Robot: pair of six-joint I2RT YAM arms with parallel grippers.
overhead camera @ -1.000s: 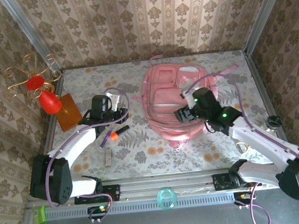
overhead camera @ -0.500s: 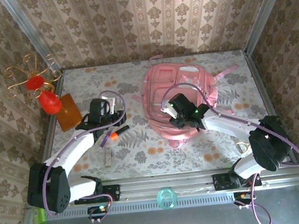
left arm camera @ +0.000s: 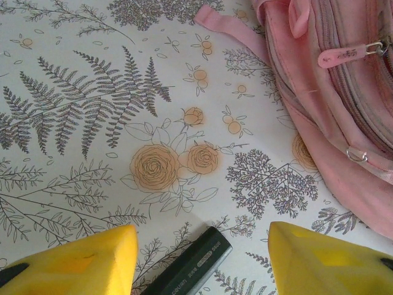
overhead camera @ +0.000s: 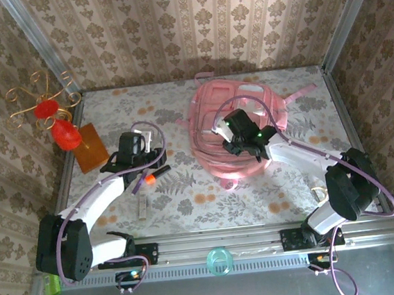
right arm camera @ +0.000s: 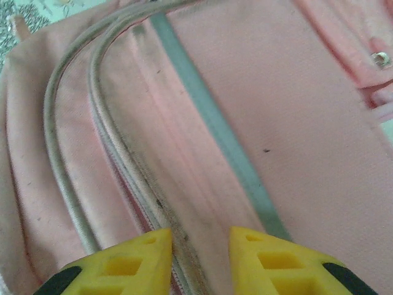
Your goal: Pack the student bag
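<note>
The student bag, a large pink backpack, lies at the back middle of the table. My right gripper is down on its front. In the right wrist view the yellow fingers stand apart over the zip line, so my right gripper is part open, not yet shut on the bag. My left gripper hovers left of the bag, open. A dark marker lies on the cloth between the tips of my left gripper. The marker has an orange cap.
An orange block and a red ornament on gold wire stand at the left edge. A small pale stick lies near the front. A pink strap trails from the bag. A teal ring sits on the front rail.
My right gripper swung left onto the bag's front and its jaws partly closed; the bag's front has bunched upward. My left gripper shifted slightly over the marker.
</note>
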